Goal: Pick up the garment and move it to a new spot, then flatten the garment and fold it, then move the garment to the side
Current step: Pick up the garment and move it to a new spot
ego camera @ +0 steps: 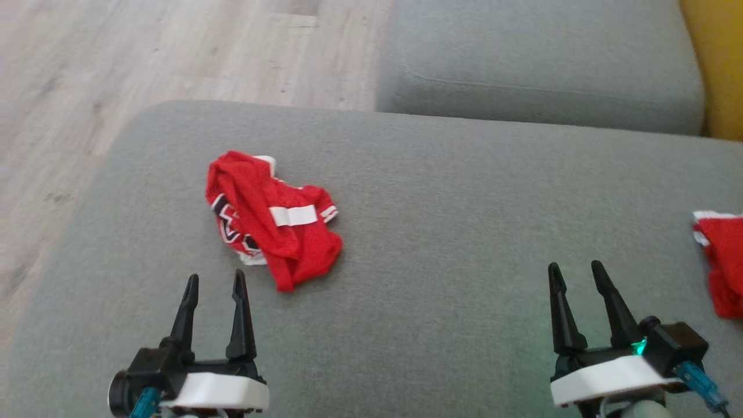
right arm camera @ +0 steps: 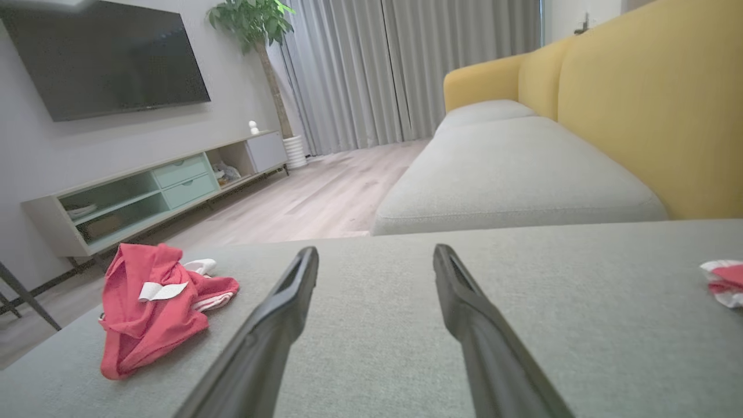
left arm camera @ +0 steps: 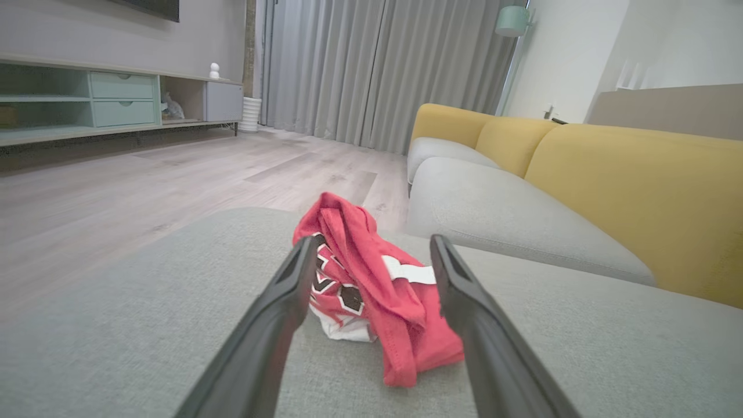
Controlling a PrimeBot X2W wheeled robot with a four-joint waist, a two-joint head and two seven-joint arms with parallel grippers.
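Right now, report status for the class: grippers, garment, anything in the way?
Left gripper and right gripper open, empty. Crumpled red garment on grey cushion ahead of left gripper, untouched. Second red garment far right, apart.

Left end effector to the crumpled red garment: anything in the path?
Nothing visible. The left end effector, open, sits just short of the red garment, with only bare grey cushion between them. In the left wrist view the garment lies straight ahead. A second red cloth lies at the far right, off the path.

Red garment (ego camera: 267,217), grey cushion (ego camera: 464,232)
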